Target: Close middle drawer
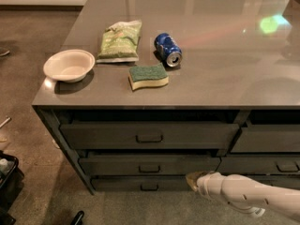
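**Item: middle drawer** [149,164]. It sits below the front edge of the worktop [225,78], in the stack under the front-left corner, between the taller top drawer [149,135] and the slim bottom drawer [140,184]. A dark gap shows above its front, so it looks slightly proud of the frame and probably not fully home.

**Item: gripper** [193,178]. It is low, beneath the middle of the front edge and just beside the lower right end of the middle drawer's front. Contact cannot be confirmed. Whether the jaws are open or closed cannot be told. Its placement suits a push with the tip against the flat front rather than a grasp of the centre handle.

**Item: arm** [248,193]. White and near-horizontal, it enters from the lower right and points left and slightly up toward the drawer stack.

**Worktop contents, not involved:**
- white bowl [69,65], by the left edge near the front-left corner
- green bag [120,40], behind the bowl
- blue can [168,49], on its side
- sponge [148,76], nearest the front edge
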{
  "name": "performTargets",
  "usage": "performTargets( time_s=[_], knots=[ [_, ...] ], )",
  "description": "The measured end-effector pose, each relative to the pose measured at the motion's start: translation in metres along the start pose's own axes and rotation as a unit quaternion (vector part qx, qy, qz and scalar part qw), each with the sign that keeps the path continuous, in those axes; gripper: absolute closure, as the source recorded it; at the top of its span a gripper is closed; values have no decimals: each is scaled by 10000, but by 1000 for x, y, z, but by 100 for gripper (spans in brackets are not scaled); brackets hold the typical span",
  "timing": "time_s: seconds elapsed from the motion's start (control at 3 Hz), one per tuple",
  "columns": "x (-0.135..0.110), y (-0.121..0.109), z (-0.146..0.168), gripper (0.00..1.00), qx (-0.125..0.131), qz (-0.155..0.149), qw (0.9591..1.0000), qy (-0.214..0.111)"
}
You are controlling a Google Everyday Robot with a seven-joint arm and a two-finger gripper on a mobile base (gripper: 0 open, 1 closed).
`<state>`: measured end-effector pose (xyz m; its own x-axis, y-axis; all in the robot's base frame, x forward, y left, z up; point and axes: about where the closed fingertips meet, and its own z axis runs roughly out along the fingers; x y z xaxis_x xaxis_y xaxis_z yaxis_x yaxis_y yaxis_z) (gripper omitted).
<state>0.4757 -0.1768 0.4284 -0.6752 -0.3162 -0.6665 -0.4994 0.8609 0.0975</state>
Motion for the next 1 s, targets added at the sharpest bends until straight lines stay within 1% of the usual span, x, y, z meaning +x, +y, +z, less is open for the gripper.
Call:
performTargets(
  time_s=[1.0],
  knots=[
    [0, 0, 0, 12, -1, 0, 10000, 0]
  ],
)
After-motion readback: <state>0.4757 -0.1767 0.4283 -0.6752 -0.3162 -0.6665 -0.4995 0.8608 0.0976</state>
